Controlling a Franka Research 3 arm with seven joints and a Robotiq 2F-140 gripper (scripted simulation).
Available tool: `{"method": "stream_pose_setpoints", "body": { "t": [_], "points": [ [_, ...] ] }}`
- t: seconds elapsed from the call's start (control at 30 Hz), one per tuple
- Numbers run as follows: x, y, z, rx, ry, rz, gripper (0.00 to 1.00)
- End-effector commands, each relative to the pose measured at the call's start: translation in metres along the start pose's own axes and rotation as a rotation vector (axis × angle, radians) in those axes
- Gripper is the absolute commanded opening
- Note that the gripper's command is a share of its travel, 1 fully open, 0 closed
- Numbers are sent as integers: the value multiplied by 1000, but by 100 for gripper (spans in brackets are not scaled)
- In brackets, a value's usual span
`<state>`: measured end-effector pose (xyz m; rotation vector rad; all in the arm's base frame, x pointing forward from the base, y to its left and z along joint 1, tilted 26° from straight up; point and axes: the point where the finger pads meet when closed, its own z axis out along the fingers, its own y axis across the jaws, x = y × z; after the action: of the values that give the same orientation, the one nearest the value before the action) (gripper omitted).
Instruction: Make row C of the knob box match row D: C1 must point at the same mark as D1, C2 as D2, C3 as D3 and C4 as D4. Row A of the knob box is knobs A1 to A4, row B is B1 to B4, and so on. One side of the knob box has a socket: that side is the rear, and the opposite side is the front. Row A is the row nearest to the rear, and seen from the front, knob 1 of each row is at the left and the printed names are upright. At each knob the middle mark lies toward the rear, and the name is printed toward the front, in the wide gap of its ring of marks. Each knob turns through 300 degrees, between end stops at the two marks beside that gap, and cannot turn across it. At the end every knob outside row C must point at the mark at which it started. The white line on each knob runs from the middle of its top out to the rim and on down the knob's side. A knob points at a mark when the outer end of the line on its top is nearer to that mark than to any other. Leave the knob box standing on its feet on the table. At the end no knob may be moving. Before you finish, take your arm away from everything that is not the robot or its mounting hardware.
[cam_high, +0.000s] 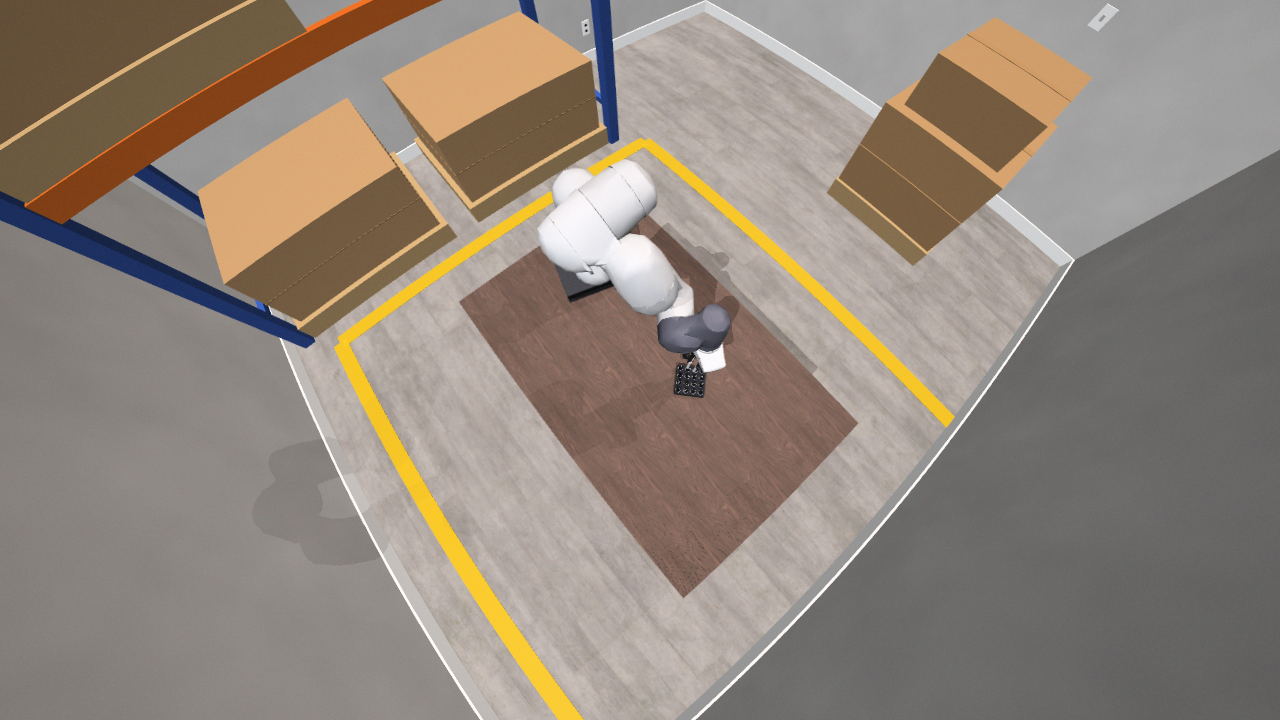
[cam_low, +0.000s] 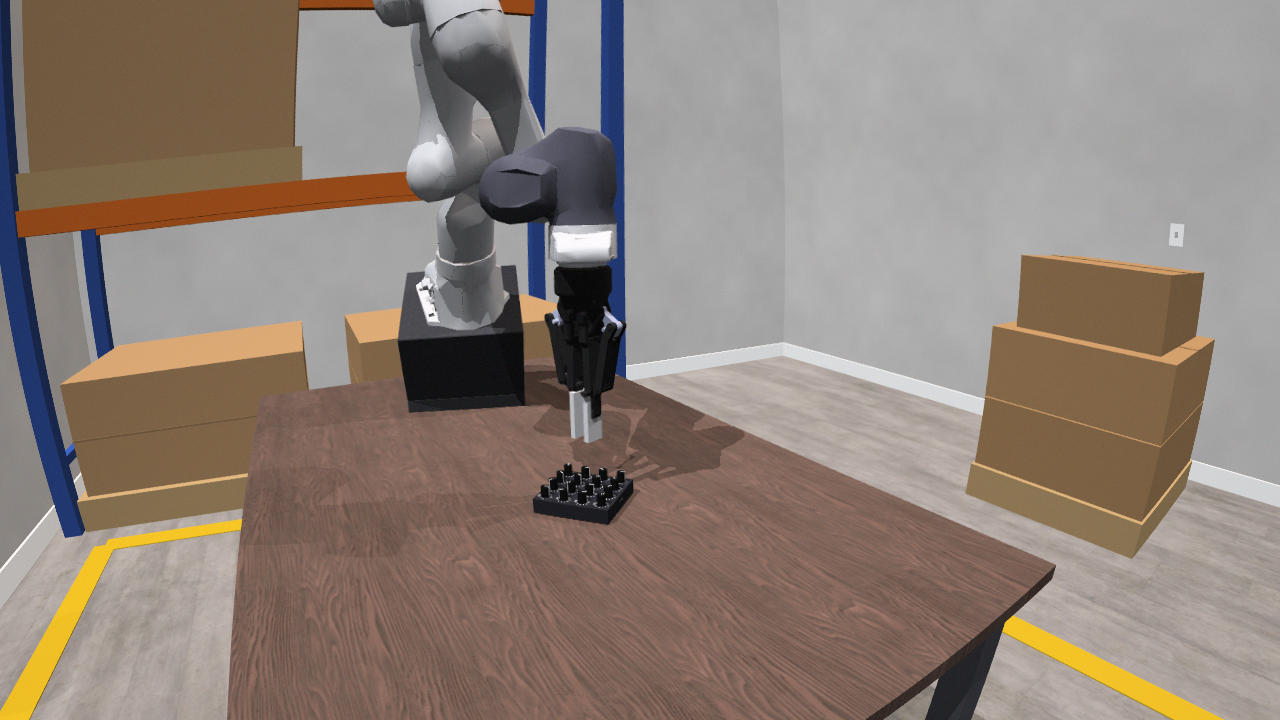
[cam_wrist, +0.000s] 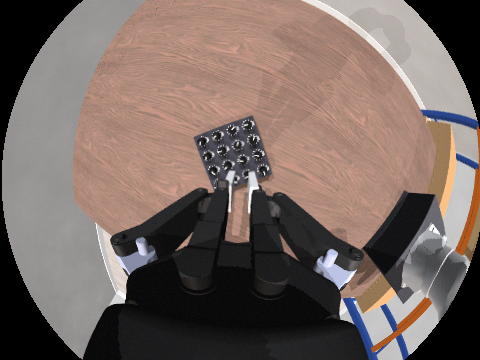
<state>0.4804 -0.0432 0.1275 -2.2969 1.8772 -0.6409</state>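
The knob box (cam_high: 689, 380) (cam_low: 571, 509) (cam_wrist: 232, 154) is a dark, square box standing on the brown table, with several black knobs in a grid. White marks ring the knobs. White lines show on some tops in the wrist view, but the printed names are too small to read and I cannot make out the socket, so I cannot tell the rows. My gripper (cam_low: 584, 437) (cam_wrist: 241, 181) points down above the box, clear of the knobs. Its pale fingertips stand a narrow gap apart with nothing between them. In the wrist view they hide part of the box's near edge and some knobs there.
The table (cam_high: 716, 474) (cam_low: 626, 608) (cam_wrist: 165, 75) extends around the box. The arm's black base block (cam_low: 460, 371) (cam_wrist: 400, 240) stands at the table's back end. Cardboard boxes (cam_high: 313, 214) (cam_low: 1087, 394) and a blue and orange rack stand off the table.
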Motion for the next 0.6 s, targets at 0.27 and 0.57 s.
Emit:
{"method": "stream_pose_setpoints", "body": {
  "t": [0.27, 0.57],
  "points": [
    [-2, 2, 0, 13, 14, 262, 12],
    [-2, 3, 0, 13, 12, 408, 12]
  ]
}}
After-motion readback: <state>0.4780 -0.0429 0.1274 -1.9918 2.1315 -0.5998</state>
